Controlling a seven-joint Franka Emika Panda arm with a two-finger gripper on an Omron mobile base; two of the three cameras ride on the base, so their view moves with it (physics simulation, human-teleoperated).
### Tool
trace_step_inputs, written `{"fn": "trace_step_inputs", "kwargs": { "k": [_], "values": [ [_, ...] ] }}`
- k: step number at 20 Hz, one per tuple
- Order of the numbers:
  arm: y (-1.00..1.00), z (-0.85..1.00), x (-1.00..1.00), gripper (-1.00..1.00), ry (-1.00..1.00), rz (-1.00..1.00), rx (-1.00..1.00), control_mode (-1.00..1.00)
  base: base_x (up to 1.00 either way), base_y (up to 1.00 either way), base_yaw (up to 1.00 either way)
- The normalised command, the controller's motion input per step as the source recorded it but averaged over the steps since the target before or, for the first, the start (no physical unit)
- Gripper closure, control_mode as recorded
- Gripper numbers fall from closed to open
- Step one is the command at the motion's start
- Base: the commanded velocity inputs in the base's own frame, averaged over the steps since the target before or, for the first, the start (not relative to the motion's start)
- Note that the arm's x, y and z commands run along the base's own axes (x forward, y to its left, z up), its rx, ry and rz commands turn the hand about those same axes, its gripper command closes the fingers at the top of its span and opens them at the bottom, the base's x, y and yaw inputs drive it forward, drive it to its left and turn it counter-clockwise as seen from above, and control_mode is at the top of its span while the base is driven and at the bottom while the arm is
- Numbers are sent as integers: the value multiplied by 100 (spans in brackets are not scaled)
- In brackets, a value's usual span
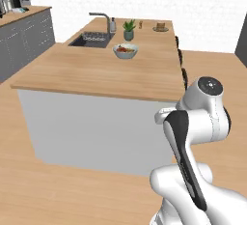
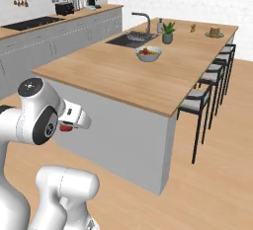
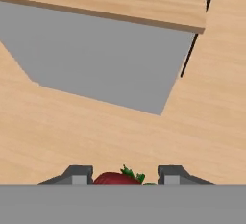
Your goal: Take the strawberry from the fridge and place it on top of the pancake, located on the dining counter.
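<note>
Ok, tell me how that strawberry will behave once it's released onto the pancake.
The strawberry, held between the gripper's fingertips, looks small and rounded, so it is probably light and apt to roll off. The pancake stack looks small, which leaves little margin.

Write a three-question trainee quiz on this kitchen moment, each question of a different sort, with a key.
1. True or false: the strawberry sits between the pincer fingers.
2. Multiple choice: the pancake rests at (A) the dining counter's far end, past the plant; (B) inside the sink; (C) on a stool.
3. Fill in: the bowl stands on the counter between the near edge and the ____ with the grey faucet.

Key: 1 true; 2 A; 3 sink.
</note>
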Motion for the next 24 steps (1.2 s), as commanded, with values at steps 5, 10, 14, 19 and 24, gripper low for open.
{"fn": "trace_step_inputs", "kwargs": {
  "k": [5, 10, 14, 19, 24],
  "values": [
    [0, 0, 0, 100, 0, 0, 0, 100, 41, -100, 14],
    [0, 0, 0, 100, 0, 0, 0, 100, 39, -100, 14],
    [0, 0, 0, 100, 0, 0, 0, 100, 44, -100, 16],
    [0, 0, 0, 100, 0, 0, 0, 100, 51, -100, 17],
    [0, 0, 0, 100, 0, 0, 0, 100, 60, -100, 20]
  ]
}}
